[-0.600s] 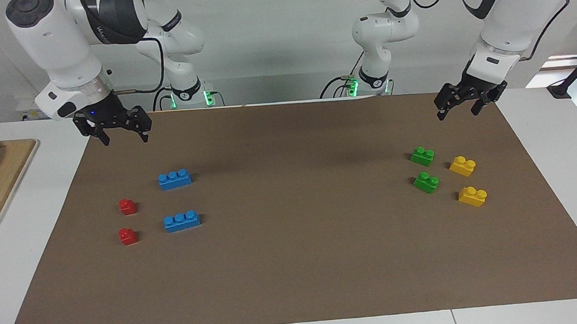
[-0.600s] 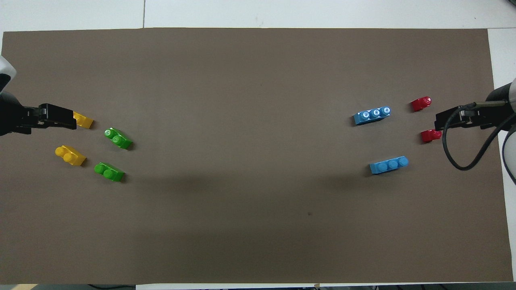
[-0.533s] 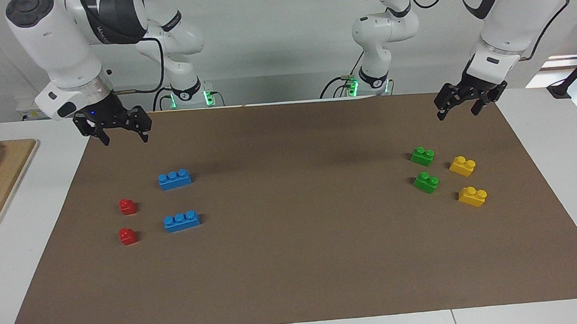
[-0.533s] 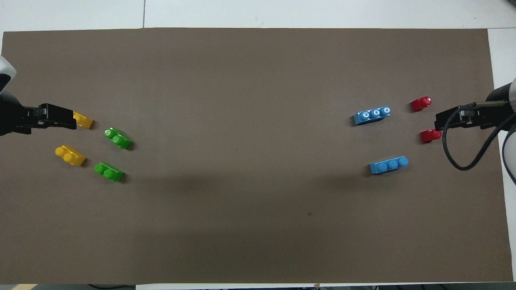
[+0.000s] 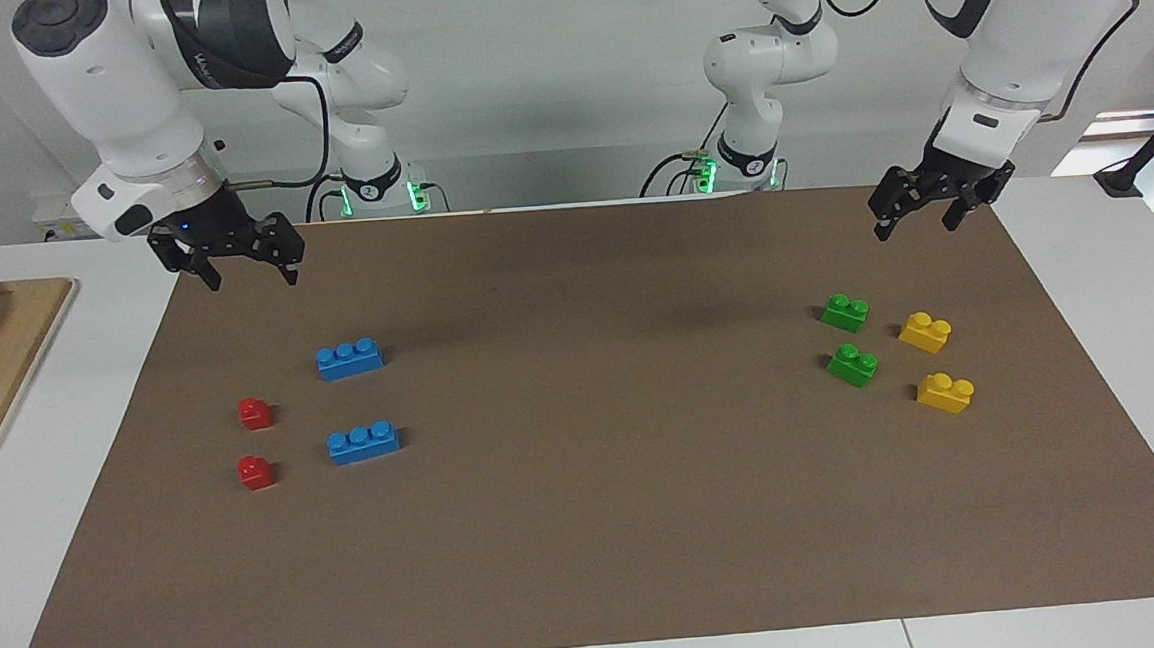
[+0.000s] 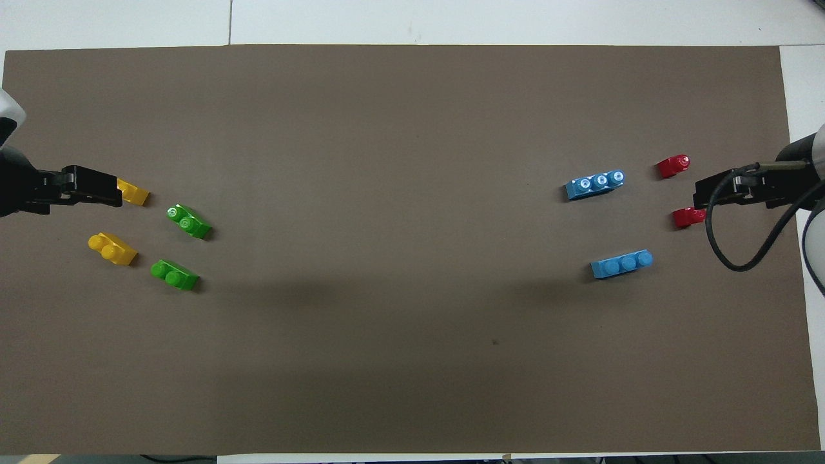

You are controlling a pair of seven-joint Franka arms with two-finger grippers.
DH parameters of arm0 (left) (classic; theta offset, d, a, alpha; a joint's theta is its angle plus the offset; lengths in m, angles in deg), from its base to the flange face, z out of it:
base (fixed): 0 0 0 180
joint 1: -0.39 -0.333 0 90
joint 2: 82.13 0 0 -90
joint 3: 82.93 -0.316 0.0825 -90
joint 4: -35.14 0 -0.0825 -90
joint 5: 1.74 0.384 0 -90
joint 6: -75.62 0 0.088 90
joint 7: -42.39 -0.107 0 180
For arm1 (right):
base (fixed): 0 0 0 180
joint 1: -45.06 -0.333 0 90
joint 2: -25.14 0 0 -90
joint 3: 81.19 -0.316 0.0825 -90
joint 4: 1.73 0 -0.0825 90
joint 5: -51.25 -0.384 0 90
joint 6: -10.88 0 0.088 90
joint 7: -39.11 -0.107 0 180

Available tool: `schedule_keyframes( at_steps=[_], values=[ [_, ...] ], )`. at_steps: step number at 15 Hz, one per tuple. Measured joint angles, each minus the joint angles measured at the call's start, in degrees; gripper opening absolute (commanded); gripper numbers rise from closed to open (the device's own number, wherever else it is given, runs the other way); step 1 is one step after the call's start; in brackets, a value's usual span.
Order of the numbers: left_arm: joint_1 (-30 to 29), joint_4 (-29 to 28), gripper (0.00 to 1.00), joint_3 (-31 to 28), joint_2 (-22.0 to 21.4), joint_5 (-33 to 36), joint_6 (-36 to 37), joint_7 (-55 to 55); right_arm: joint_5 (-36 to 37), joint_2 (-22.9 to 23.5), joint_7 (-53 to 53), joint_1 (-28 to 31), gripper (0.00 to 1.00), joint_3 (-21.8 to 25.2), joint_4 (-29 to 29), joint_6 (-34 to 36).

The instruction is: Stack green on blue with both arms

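While no brick is yet lifted, the stock reads thus, all places taken from the brown mat (image 5: 589,524): two green bricks (image 5: 845,313) (image 5: 853,364) toward the left arm's end, both flat on the mat, studs up, with two yellow bricks (image 5: 925,332) beside them closer to that end's edge; two blue bricks (image 5: 350,359) (image 5: 364,442) toward the right arm's end, also flat on the mat, long axes running roughly along the mat's length, with two red bricks (image 5: 255,413) beside them. Left gripper (image 5: 914,218): raised over the mat's left end, fingers apart, holding nothing; the green pair lies closer to the mat's middle than its fingertips, and this arm is much the nearer to them. Right gripper (image 5: 245,274): raised over the mat's right end, fingers apart, empty; the blue pair lies inward from it, closer to the mat's middle. Judgement: stacking not begun; the likely opening move is the left gripper descending onto the green brick closer to the robots, with the short two-stud body taken across its narrow width.
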Motion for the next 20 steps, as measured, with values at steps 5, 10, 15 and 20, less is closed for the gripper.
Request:
schedule_keyframes(
  at_steps=[5,10,15,20],
  values=[
    [-0.1,0.0,1.0,-0.3,0.0,0.0,-0.4,0.2,-0.1,0.0,-2.4,0.7,0.96,0.1,-0.1,-1.9],
    [-0.1,-4.1,1.0,-0.4,-0.8,0.0,-5.1,7.8,-0.9,0.1,-24.2,0.6,0.95,-0.4,-1.8,-4.1],
    [-0.2,-14.0,1.0,-0.5,-3.5,0.0,-13.3,17.8,-11.7,1.5,-52.7,0.7,0.94,-0.4,-2.5,-4.1],
    [-0.2,-21.4,1.0,-0.6,-2.7,0.0,-21.4,33.1,-21.8,6.5,-65.3,3.6,0.94,-0.1,-2.5,-5.4]
  ],
)
